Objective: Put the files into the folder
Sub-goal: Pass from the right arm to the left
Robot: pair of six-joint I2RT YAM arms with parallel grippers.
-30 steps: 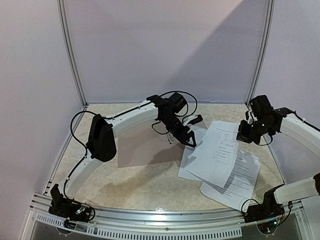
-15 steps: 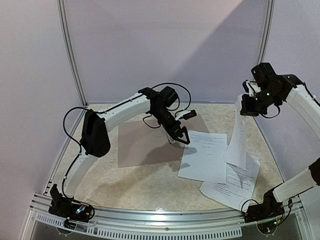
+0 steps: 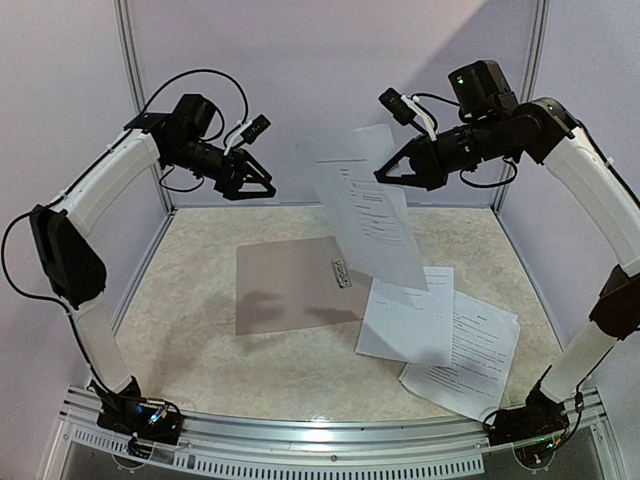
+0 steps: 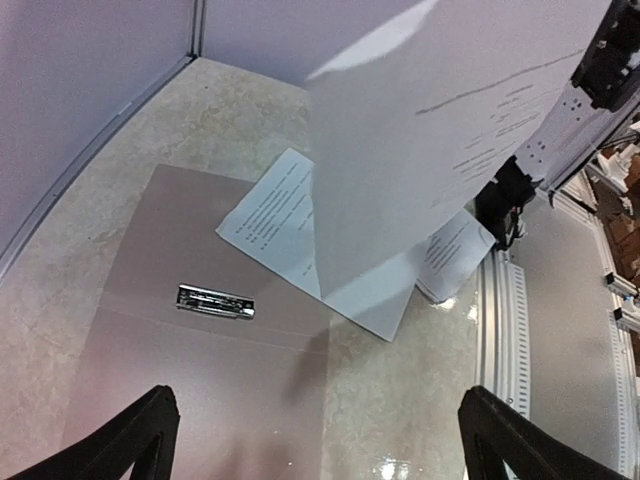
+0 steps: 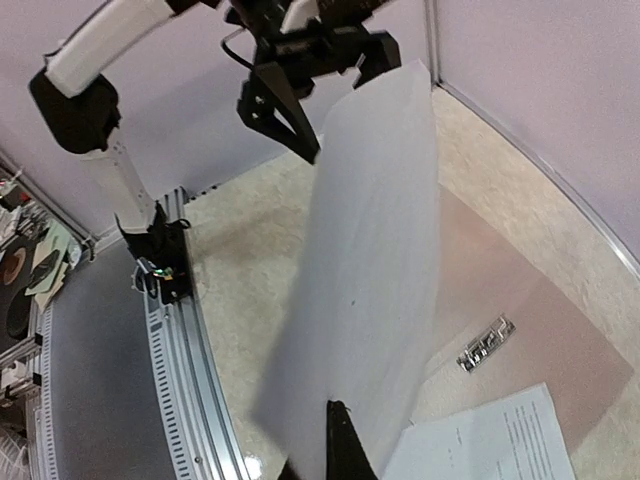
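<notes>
Folder (image 3: 290,285), flat brownish-tan cardboard cover, open mid-table to receive. White printed paper sheet (image 3: 365,215) hangs over its 2 o'clock corner, pinched by right gripper (image 3: 385,176) for transfer. Other white printed stacks (image 3: 408,318) wait at 4 o'clock. Left gripper (image 3: 252,192) wide, empty, raised at 11 o'clock, out of way. Small silver metal clip (image 3: 341,272) exposed.

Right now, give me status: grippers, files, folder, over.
Left gripper open, empty, raised. Right gripper shut on one file, hanging in the air. Folder flat on table, clip exposed. Two more files to its right.
</notes>
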